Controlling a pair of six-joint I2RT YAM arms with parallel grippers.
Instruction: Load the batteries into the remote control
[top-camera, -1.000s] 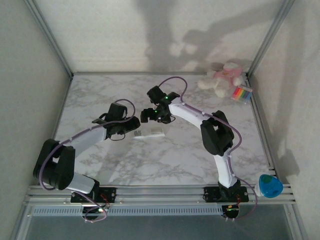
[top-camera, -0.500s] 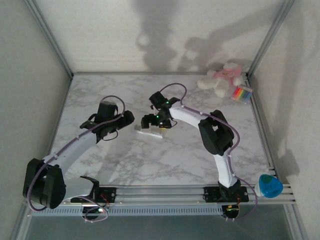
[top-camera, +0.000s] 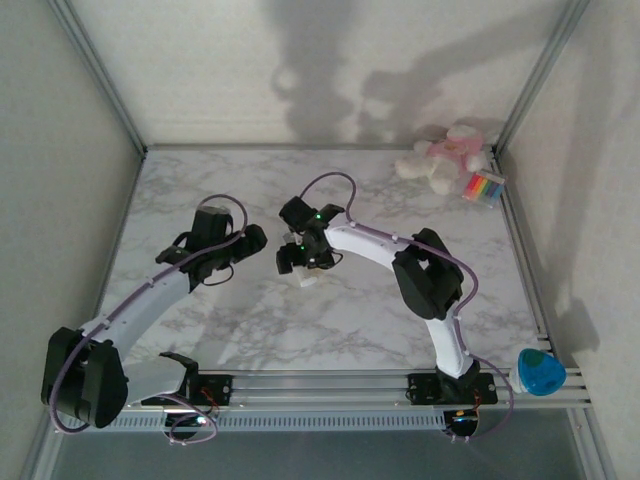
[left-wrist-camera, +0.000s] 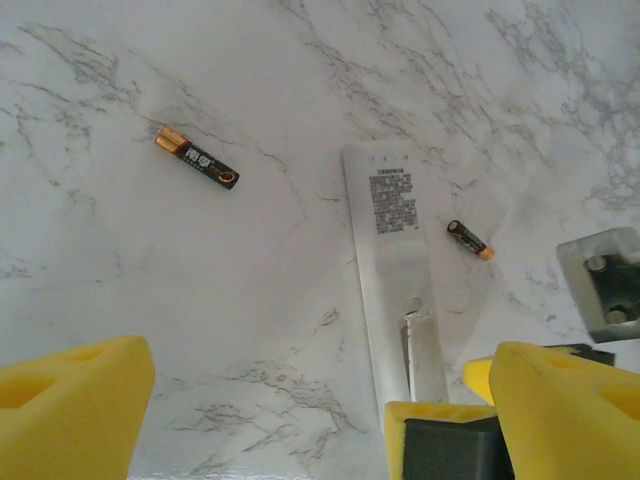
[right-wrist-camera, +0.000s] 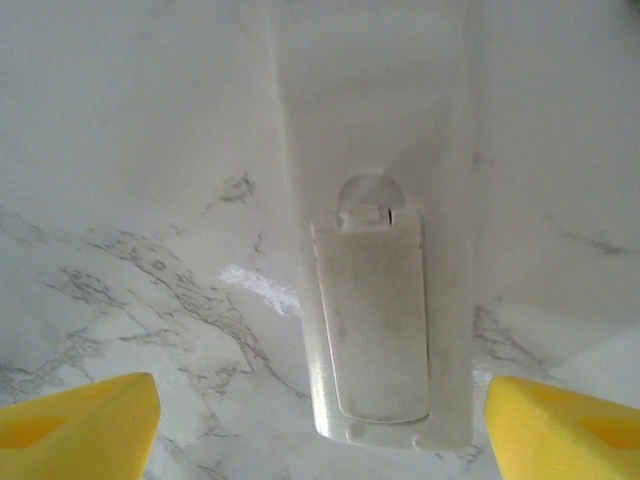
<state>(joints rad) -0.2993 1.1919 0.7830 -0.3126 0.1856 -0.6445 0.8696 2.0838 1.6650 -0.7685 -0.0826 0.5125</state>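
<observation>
Marble table (top-camera: 200, 180). In top view we see remote control (top-camera: 308, 277) only as white bit under right gripper (top-camera: 298, 265), near centre.

Right wrist view adds: remote lies back side up, battery cover (right-wrist-camera: 370, 320) on, jaws wide, one pad on each side, not touching.

Left wrist view adds: batteries (left-wrist-camera: 197, 159) loose on table, one well apart from remote, second battery (left-wrist-camera: 470, 240) just beside it. Left gripper (left-wrist-camera: 320, 410) wide, empty. Right gripper's parts hide one end of remote there.

Plush toy (top-camera: 445, 160) and striped pack (top-camera: 485, 187) in far right corner.

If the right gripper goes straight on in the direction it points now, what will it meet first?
Probably the remote control, lying back up straight ahead of the right gripper, around its battery cover. How far off is unclear.
</observation>
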